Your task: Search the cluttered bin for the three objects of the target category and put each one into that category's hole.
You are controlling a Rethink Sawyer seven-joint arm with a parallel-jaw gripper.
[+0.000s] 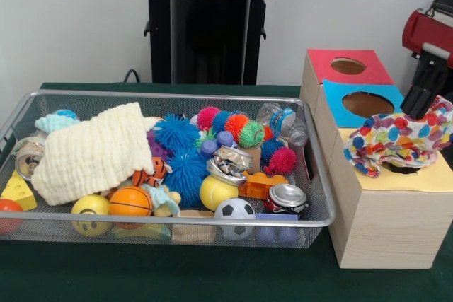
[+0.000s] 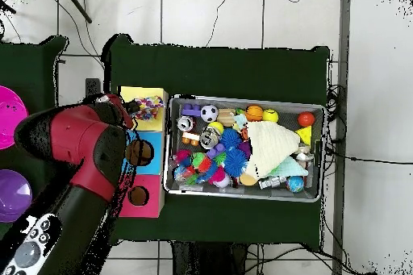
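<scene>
spotted cloth (image 1: 398, 141) under end effector (image 1: 419, 107), on yellow hole

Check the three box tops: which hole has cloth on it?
The yellow-topped box, nearest the camera. The polka-dot cloth covers its hole; the red and blue holes are open.

Green cloth (image 1: 212, 281) is covering the worktop. Second green-covered worktop (image 2: 28, 70) is sitting apart at the overhead view's left edge, with a magenta plate (image 2: 8, 114) and a purple plate (image 2: 12, 195) showing there. Black cables (image 2: 343, 159) are trailing over the white tiled floor (image 2: 375, 86) beside the worktop's edge.
</scene>
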